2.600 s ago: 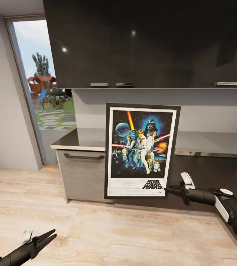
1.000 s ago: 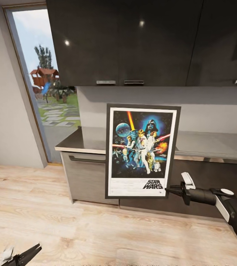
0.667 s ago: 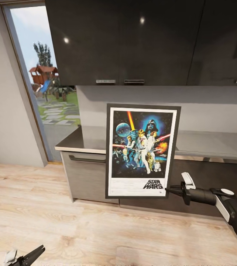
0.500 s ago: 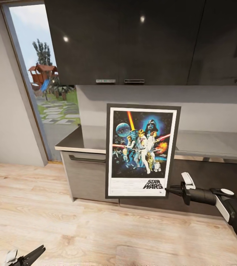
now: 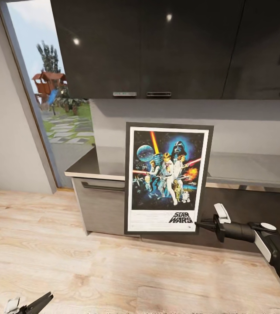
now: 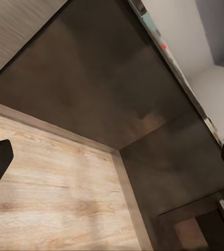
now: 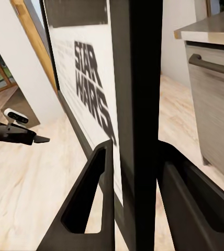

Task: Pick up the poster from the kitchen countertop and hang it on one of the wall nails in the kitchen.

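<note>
Poster (image 5: 168, 178) hangs upright in the air before the grey bench (image 5: 249, 169), pinched at its lower right frame edge by the right gripper (image 5: 199, 225) jaws for carrying, while the left gripper (image 5: 39, 303) jaws hang spread and empty near the floor (image 5: 92, 270).

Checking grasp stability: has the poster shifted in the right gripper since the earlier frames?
No. The poster sits the same against the right gripper; the cabinets shifted because the camera moved.

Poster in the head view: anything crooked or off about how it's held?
Slightly. The poster hangs upright in the air in front of the countertop, pinched only at its lower right edge by the right hand. It leans a touch, its top tipped right. The right wrist view shows both fingers clamping the frame edge. No damage.
</note>
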You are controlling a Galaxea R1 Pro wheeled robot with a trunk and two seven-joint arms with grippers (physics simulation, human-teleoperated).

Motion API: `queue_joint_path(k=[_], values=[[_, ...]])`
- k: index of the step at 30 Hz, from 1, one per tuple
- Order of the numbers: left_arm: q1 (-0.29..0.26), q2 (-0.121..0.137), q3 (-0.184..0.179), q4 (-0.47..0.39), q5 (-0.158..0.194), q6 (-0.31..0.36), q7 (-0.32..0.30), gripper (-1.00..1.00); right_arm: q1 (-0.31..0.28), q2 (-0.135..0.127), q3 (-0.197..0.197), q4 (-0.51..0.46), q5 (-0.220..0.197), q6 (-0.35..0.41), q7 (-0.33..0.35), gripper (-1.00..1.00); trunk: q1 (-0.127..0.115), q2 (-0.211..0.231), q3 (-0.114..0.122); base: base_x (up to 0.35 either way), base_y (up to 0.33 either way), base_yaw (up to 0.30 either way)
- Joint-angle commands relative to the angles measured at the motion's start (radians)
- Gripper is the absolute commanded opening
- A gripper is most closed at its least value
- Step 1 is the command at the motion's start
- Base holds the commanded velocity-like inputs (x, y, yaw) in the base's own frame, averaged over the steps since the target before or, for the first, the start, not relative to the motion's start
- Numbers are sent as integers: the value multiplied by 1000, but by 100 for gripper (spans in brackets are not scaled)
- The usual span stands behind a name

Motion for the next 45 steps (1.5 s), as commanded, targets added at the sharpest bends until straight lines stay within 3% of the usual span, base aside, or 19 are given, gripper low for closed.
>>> queue_joint_path(k=[1,45], values=[[-1,0,5,1,-3,-10,-2,100,-1,-1,3,0,-6,14,5,-100,-4,6,0,0,0,0],[-1,-1,3,-1,-3,-10,-2,100,-1,1,3,0,-6,14,7,-100,-173,314,67,0,0,0]])
